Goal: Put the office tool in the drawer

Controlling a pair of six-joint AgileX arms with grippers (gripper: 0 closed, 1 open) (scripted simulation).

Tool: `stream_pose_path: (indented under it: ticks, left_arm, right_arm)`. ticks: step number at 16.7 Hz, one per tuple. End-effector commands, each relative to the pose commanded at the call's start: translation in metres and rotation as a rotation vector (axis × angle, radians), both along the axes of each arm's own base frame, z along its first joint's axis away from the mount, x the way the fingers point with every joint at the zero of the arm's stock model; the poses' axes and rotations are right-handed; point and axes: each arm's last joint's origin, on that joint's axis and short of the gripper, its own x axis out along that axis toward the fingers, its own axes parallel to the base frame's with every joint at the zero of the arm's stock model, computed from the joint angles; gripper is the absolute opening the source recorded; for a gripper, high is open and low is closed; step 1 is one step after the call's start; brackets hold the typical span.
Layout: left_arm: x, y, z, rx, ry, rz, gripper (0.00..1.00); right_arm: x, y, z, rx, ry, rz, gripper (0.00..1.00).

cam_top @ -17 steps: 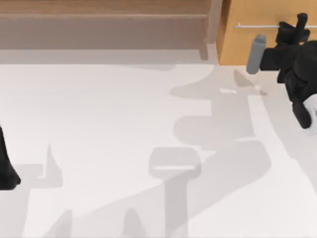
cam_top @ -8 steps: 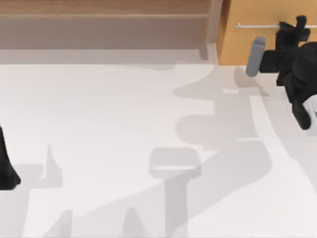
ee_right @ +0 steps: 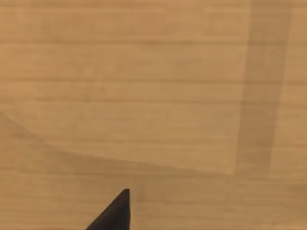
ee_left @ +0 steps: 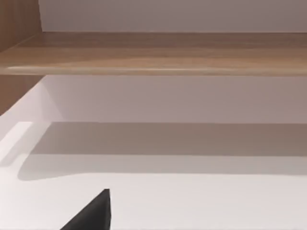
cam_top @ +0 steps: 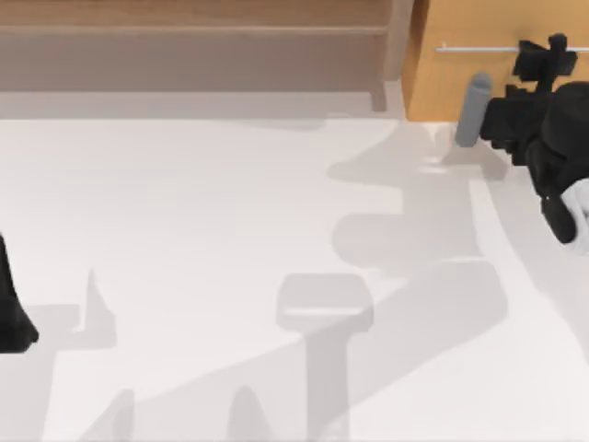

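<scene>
two arms at a white table (cam_top: 184,230). my right gripper (cam_top: 543,57) sits at the far right against the tan drawer (cam_top: 442,87) front, by its silver handle (cam_top: 479,48); whether its jaws are parted, i cannot tell. my left arm (cam_top: 11,313) rests at the left edge.

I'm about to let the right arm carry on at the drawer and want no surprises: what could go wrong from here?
1. The right gripper is at the silver bar handle well toward its right end, so a pull may slip off or skew the drawer.
2. The right wrist view faces plain wood up close, so the hold on the bar cannot be checked there.

The left arm sits parked at the table's left edge, adding no risk.
</scene>
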Motion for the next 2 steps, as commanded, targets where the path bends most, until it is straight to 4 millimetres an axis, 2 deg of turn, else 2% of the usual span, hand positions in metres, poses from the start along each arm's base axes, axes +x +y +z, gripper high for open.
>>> stream_pose_path:
  ticks: [2]
  left_arm:
    - [0.0000, 0.0000, 0.0000, 0.000, 0.000, 0.000, 1.00]
  right_arm:
    - [0.0000, 0.0000, 0.0000, 0.000, 0.000, 0.000, 1.00]
